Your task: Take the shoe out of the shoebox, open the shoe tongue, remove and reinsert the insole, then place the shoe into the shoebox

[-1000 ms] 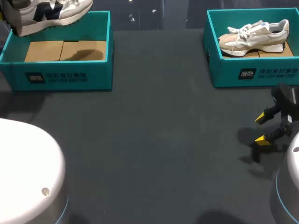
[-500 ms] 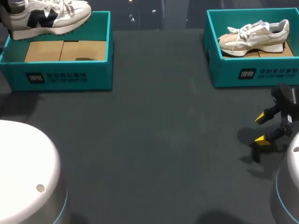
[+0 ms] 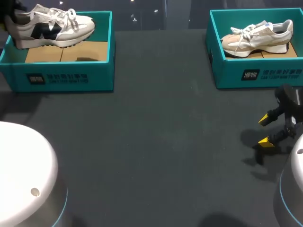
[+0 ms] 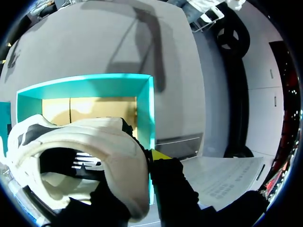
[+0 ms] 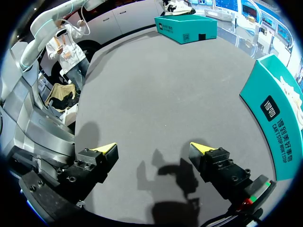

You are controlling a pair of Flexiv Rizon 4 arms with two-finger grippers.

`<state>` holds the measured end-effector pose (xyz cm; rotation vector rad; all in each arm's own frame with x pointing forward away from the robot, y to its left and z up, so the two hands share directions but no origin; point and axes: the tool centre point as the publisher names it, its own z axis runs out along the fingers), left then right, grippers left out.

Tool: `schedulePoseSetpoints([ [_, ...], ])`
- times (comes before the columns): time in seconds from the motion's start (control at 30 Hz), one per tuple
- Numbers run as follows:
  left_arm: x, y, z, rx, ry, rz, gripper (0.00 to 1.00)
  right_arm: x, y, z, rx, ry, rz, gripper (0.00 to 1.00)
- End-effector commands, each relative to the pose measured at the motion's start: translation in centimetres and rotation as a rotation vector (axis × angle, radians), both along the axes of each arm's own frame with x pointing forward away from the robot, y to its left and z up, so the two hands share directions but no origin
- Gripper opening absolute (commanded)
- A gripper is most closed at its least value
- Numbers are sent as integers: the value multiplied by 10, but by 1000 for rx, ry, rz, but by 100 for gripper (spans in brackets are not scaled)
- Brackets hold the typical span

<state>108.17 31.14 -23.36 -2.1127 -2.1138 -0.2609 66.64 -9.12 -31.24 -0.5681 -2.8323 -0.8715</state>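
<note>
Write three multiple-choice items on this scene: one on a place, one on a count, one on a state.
1. Where does the beige shoe lie? A. in the right shoebox B. on the floor C. on a shelf
2. How many shoeboxes stand on the table? A. one B. two C. four
3. The right arm's jaws are: A. shut on a shoe B. open and empty C. shut on an insole
1 A: it rests inside that box's walls.
2 B: only the left shoebox and the right one show.
3 B: the yellow tips stand apart over bare table.
</note>
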Motion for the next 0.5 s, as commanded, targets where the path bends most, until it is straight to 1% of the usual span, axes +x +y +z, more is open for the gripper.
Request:
schedulePoseSetpoints([
  [0.03,0,1,2,-1,-1,-2,0,-1,1,0,-3,-1,-1,100],
  [0.1,0,1,2,-1,-1,-2,0,-1,1,0,-3,-1,-1,100],
  [0.2,3,-5,-17,34,-11,19,0,-1,1,0,-3,-1,-1,100],
  [0.27,3,-6,-27,34,2,23,0,-1,1,0,-3,-1,-1,100],
  [0.5,-4,-12,-54,62,11,9,0,-1,1,0,-3,-1,-1,100],
])
